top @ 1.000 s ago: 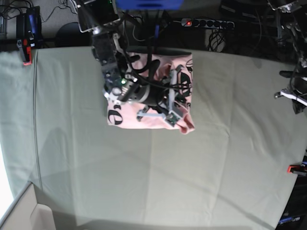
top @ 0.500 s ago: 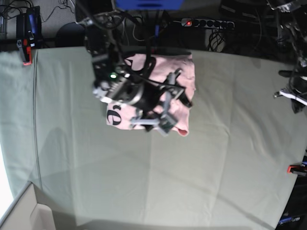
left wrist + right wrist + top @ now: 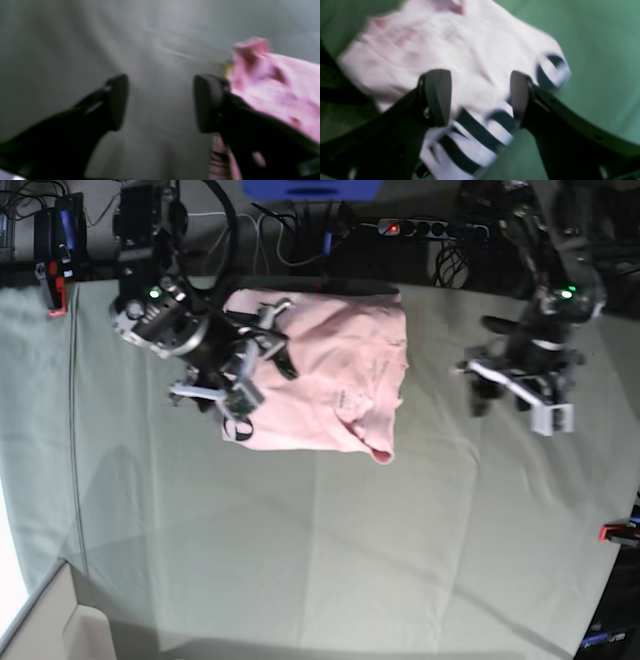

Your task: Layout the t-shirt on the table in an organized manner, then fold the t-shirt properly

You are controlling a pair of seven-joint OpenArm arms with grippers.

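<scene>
My right gripper [image 3: 232, 370] hangs over the left edge of the folded pink t-shirt [image 3: 330, 375], jaws spread; my left gripper [image 3: 520, 395] hovers over bare table [image 3: 330, 540], well apart from the shirt

Both wrist views are smeared with motion blur: in the left wrist view the t-shirt [image 3: 277, 85] is a soft pink mass cut off by the right edge, partly hidden behind the left gripper [image 3: 160, 102]. In the right wrist view the black lettering [image 3: 475, 135] is too blurred to read, partly masked by the right gripper [image 3: 480, 97]. In the base view the right gripper's arm covers the shirt's left edge.
</scene>
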